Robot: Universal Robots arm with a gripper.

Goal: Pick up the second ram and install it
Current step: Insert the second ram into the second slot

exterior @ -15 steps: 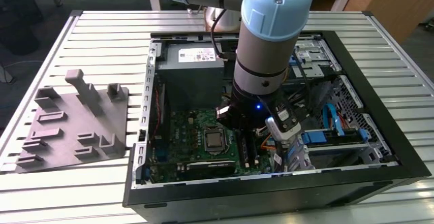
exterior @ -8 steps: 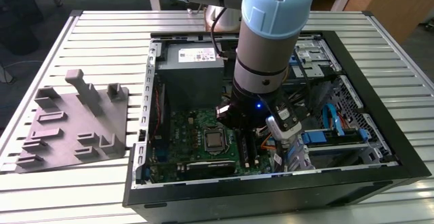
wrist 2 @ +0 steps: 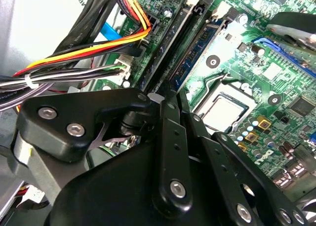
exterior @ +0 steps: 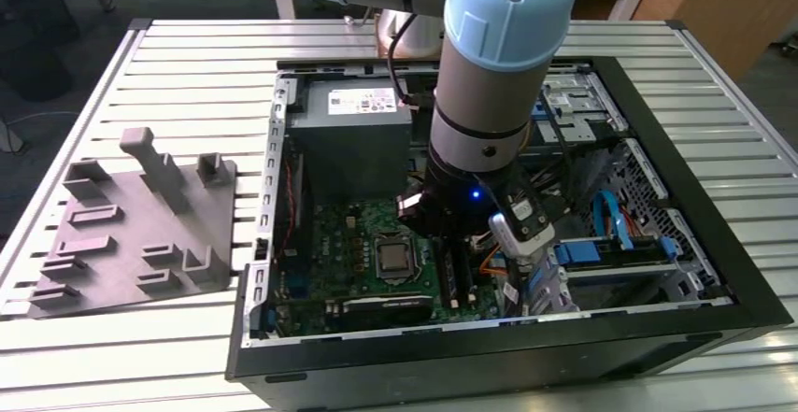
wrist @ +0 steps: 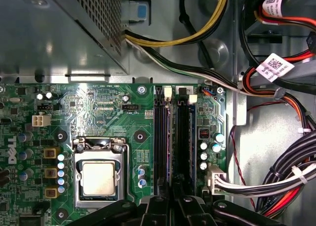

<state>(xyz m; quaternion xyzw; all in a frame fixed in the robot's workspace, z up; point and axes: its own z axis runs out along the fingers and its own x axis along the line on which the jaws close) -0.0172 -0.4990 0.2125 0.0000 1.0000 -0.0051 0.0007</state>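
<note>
My gripper (exterior: pixel 457 240) is down inside the open computer case (exterior: pixel 698 314), over the black memory slots (wrist: pixel 160 137) of the green motherboard (wrist: pixel 98 107). The second ram (wrist 2: pixel 198 54), a thin dark blue stick, stands on edge along the slots and runs straight in between my fingertips. In the first wrist view it is a narrow blue strip (wrist: pixel 169 137) between two black slots, ending under my gripper (wrist: pixel 173 196). In the second wrist view my gripper (wrist 2: pixel 177 98) is shut on the stick's near end. The part of the stick under the fingers is hidden.
The processor socket (wrist: pixel 98 179) lies beside the slots. Bundled cables (wrist: pixel 289 179) run on the other side, and the grey power supply (exterior: pixel 350 124) sits beyond the board. A grey plastic fixture plate (exterior: pixel 125 234) rests on the slatted table at the exterior view's left.
</note>
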